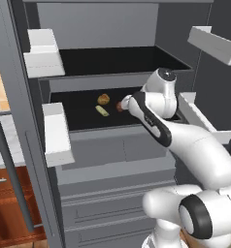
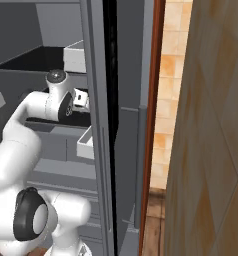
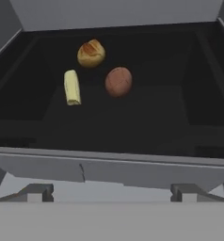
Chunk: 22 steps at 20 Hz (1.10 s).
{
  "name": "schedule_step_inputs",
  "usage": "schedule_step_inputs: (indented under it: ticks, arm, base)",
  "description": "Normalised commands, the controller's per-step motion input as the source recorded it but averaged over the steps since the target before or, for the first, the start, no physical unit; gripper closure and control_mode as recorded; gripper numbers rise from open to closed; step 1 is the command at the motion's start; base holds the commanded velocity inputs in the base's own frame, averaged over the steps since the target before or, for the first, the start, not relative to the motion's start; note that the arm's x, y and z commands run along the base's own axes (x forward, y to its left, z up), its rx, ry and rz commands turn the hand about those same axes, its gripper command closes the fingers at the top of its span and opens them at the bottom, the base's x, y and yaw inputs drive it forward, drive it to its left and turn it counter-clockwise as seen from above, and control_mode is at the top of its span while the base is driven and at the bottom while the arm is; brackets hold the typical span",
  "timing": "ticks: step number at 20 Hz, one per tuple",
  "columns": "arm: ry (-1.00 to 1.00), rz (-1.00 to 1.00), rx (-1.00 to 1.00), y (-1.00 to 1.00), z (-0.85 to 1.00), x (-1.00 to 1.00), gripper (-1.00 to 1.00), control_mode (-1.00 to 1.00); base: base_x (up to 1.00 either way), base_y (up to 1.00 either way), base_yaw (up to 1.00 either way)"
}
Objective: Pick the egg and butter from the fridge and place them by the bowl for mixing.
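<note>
The fridge (image 1: 107, 150) stands open in front of me. On its black middle shelf (image 3: 137, 122) lie the reddish-brown egg (image 3: 118, 81) and, to its left, the pale yellow butter (image 3: 72, 87). From the left base view the butter (image 1: 102, 111) shows in full, while the egg (image 1: 119, 106) peeks out beside my wrist. My gripper (image 3: 112, 192) hovers at the shelf's front edge, short of the egg, open wide and holding nothing. Both fingertips (image 3: 36, 192) stand far apart. The bowl is out of view.
A golden-orange lumpy ball (image 3: 91, 53) sits behind the butter and egg. White door bins (image 1: 57, 133) hang on the open left door, and another bin (image 1: 212, 43) on the right. Grey drawers (image 1: 112, 203) lie below the shelf. A wooden cupboard (image 2: 211, 125) is at left.
</note>
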Motion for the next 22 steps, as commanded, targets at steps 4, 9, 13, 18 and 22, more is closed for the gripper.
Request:
schedule_step_inputs:
  ticks: [4, 9, 13, 18, 22]
  arm:
    - [0.0, -0.02, 0.0, 0.0, -0.27, 0.21, -1.0, -1.0]
    - [0.0, -0.02, 0.04, 0.0, -0.13, 0.24, -1.0, -1.0]
    - [0.0, -0.01, 0.01, 0.15, -0.09, 0.3, -1.0, -1.0]
    - [0.0, -0.05, 0.0, 0.1, -0.13, 0.32, -1.0, -1.0]
    - [0.0, -0.07, 0.0, 0.04, -0.11, 0.35, -1.0, -1.0]
  base:
    - [0.0, 0.0, 0.0]
    - [0.0, 0.0, 0.0]
    - [0.0, 0.0, 0.0]
    - [0.0, 0.0, 0.0]
    - [0.0, 0.0, 0.0]
